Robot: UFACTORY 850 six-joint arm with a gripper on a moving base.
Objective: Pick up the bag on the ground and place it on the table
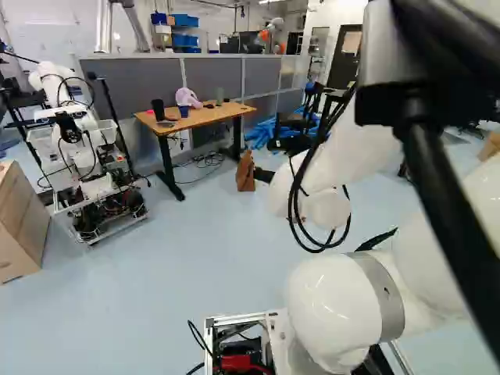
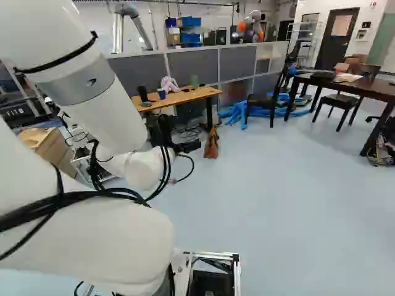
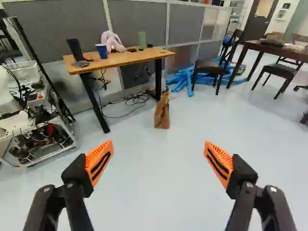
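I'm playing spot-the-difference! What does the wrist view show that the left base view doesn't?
Only the wrist view: the orange pads on the robot's open jaws.

Only the left base view: the robot's own white arm, a big cardboard box at the left, and silver pipes high up.

Both: the brown bag on the floor, the wooden table, the blue cup and pink toy on it, and another robot.

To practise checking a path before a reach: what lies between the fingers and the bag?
In the wrist view, only bare floor shows between the open fingers and the bag.
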